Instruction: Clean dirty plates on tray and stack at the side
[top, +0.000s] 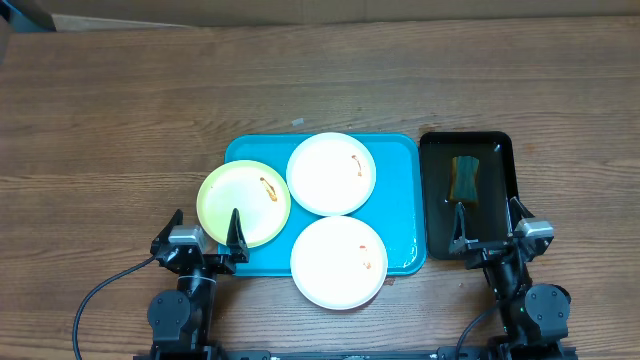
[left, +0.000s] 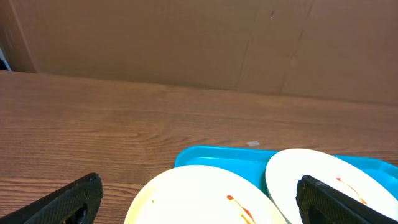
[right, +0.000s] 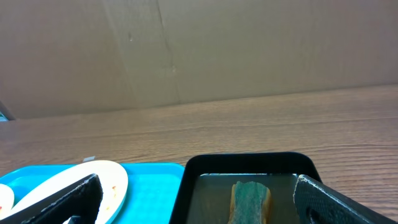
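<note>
Plates (top: 331, 173) smeared; my left gripper (top: 207, 222) and right gripper (top: 488, 214) gape empty; sponge (top: 466, 178) just ahead of right, I'd grab it next.

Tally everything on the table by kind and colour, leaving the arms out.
White plates: 2
Yellow-green plate: 1
Blue tray: 1
Black tray: 1
Sponge: 1
Total: 6
</note>
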